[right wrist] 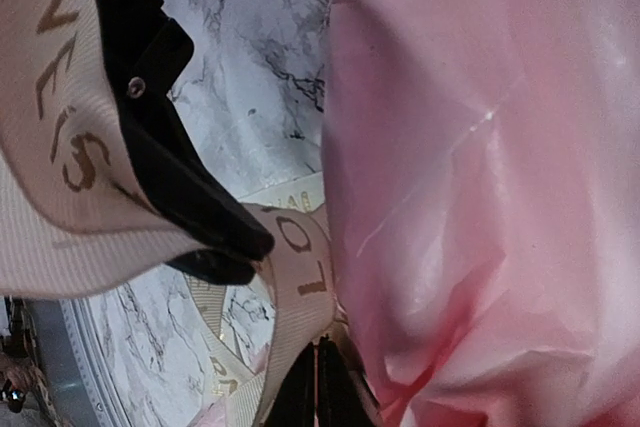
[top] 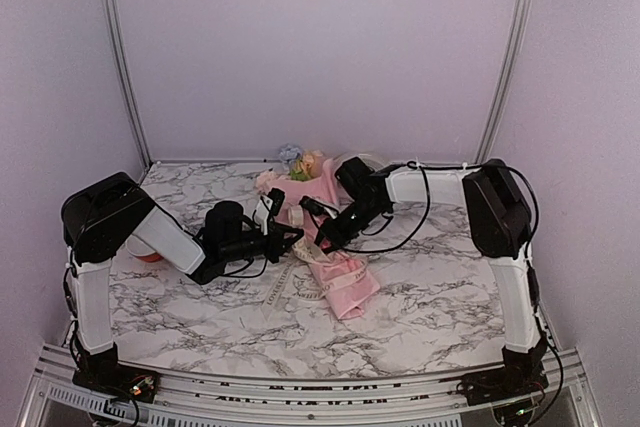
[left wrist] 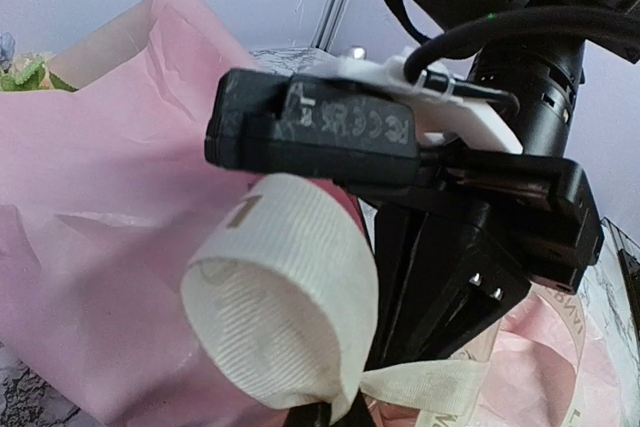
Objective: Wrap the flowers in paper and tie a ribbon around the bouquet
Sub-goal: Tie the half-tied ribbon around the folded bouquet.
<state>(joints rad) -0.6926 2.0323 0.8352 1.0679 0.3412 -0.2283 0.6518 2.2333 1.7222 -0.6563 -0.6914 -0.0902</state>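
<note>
The bouquet (top: 325,237) lies on the marble table, pink paper (left wrist: 100,197) rolled around the flowers (top: 303,163), whose blooms show at the far end. Cream ribbon (top: 312,272) with dark lettering crosses the cone near its middle. In the left wrist view my left gripper (left wrist: 322,415) is shut on the ribbon, and a wide loop (left wrist: 285,297) rises from its tips. My right gripper (right wrist: 320,387) is also shut, pinching a lettered strand of ribbon (right wrist: 300,267) right beside the paper (right wrist: 480,147). The two grippers (top: 292,237) (top: 318,239) nearly touch above the cone.
An orange-red object (top: 148,255) peeks out from under the left arm at the table's left side. Slanted metal posts (top: 120,57) (top: 510,47) and pale walls close in the back. Bare marble (top: 200,327) lies in front of the bouquet.
</note>
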